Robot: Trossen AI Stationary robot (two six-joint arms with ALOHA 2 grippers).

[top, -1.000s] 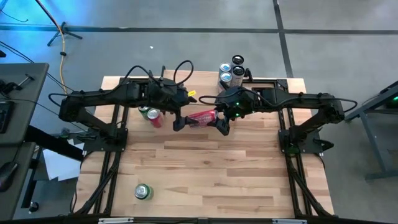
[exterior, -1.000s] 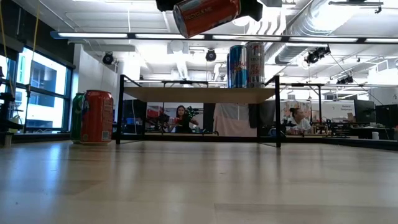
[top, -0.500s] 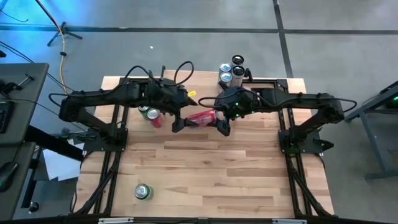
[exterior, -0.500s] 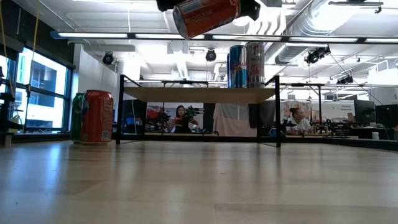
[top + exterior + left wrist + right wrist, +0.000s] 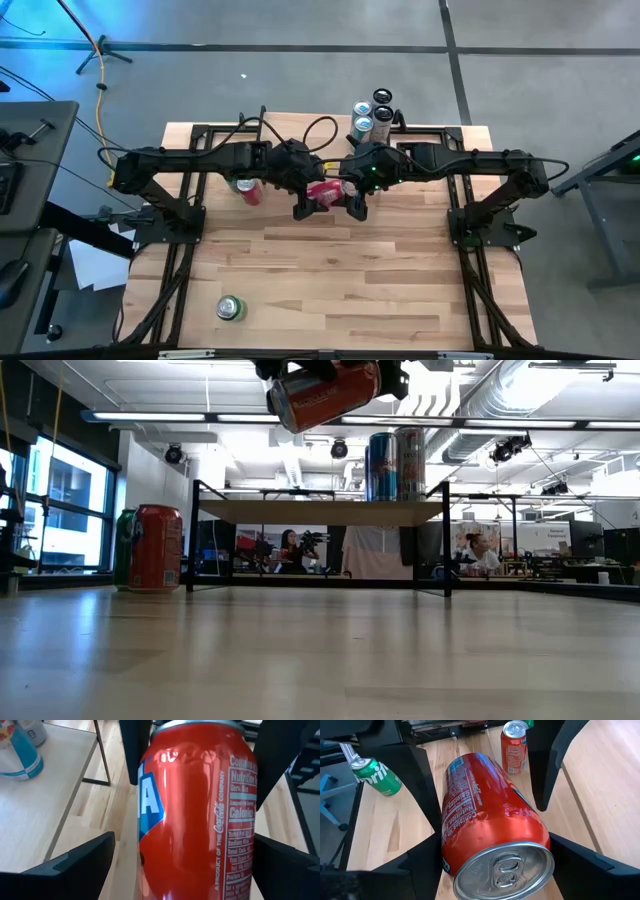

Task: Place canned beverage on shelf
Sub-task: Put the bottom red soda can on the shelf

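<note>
The left gripper (image 5: 308, 203) has moved in, its wide-open fingers now straddling the red can (image 5: 325, 191) held sideways in mid-air by the right gripper (image 5: 352, 199), whose fingers clamp it; a handover looks underway, short of the shelf (image 5: 320, 510).

The lifted can (image 5: 490, 820) is bright red with white label print, a blue-and-white logo patch and a silver lid. On the table's far left, a second red can (image 5: 157, 547) stands beside a green can (image 5: 124, 547). Another green can (image 5: 231, 308) with a silver top sits near left. The shelf (image 5: 320, 511) is pale wood on black legs; on it stand a blue can (image 5: 382, 465) and a silver-red one (image 5: 410, 463). The tabletop (image 5: 340, 280) is light striped wood. Both arms are black.
</note>
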